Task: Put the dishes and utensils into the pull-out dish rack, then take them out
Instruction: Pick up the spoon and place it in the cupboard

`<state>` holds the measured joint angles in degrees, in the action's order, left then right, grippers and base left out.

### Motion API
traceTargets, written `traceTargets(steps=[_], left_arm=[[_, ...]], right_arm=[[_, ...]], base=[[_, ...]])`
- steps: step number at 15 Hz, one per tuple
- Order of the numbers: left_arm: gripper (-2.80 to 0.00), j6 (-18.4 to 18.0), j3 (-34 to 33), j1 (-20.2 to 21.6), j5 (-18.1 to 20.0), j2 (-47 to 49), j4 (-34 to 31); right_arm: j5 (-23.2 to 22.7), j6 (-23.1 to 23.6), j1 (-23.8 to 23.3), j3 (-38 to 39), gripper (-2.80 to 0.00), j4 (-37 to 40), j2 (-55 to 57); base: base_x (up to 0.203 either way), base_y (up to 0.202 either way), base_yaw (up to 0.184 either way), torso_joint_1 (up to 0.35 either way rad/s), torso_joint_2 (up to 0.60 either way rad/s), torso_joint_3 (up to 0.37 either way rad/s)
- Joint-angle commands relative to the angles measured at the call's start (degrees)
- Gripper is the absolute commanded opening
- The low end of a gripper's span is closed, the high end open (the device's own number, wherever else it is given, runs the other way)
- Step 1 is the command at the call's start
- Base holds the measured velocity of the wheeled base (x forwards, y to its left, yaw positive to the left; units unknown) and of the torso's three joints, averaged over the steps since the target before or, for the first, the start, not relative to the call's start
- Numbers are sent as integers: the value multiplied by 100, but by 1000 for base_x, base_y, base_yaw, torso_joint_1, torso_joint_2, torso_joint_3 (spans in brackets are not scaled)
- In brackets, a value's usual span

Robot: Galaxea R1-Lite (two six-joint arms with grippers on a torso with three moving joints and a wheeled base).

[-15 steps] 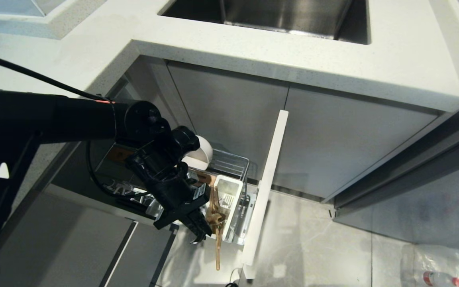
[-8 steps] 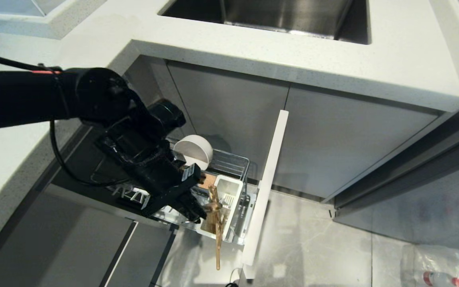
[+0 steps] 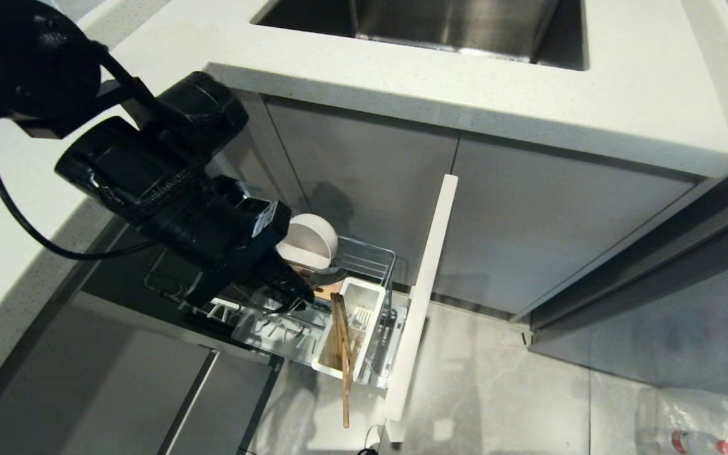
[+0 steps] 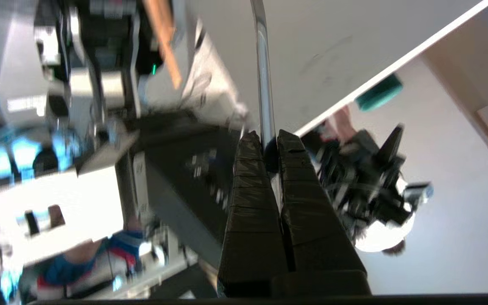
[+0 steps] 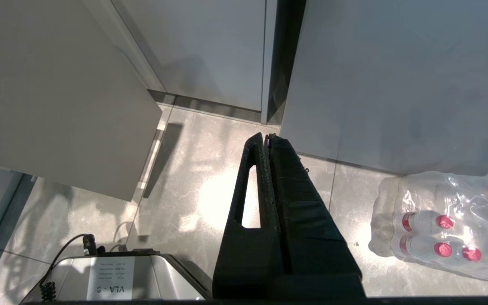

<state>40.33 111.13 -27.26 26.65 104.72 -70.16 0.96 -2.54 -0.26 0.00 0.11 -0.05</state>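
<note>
Item: my left gripper (image 4: 264, 144), jaws pinched tight on the spoon (image 4: 263, 76), above the pull-out dish rack (image 3: 364, 265). Bowl (image 3: 308, 243) on edge in the wire basket; chopsticks (image 3: 342, 354) in the white cutlery box (image 3: 364, 300). My right gripper (image 5: 266, 140): parked over the floor, closed, empty.

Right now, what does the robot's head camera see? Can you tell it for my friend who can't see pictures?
The robot's black left claw reaches over a pulled-out wire dish rack under a white kitchen counter, shut on a slim metal spoon. A white bowl stands on edge in the rack, and wooden chopsticks poke out of its white cutlery box.
</note>
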Motion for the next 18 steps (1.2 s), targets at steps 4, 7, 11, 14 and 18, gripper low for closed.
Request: traceTargets(steps=[4, 7, 11, 14, 18], left_arm=[[-280, -3, 75, 144, 41, 755, 192], [-280, -15, 75, 168, 69, 944, 448], [-280, -7, 66, 159, 149, 1003, 389], [-280, 7, 58, 167, 241, 1050, 299], [-280, 28, 58, 168, 253, 1024, 266]], right_arm=[[1, -1, 0, 9, -280, -2, 5], [1, -1, 0, 9, -280, -2, 5], [1, -1, 0, 9, -280, -2, 5], [1, -1, 0, 9, -280, 6, 5], [1, -1, 1, 9, -280, -2, 5]], base=[[0, 0, 0, 0, 0, 0], [0, 0, 0, 0, 0, 0], [0, 0, 0, 0, 0, 0], [0, 0, 0, 0, 0, 0], [0, 0, 0, 0, 0, 0]])
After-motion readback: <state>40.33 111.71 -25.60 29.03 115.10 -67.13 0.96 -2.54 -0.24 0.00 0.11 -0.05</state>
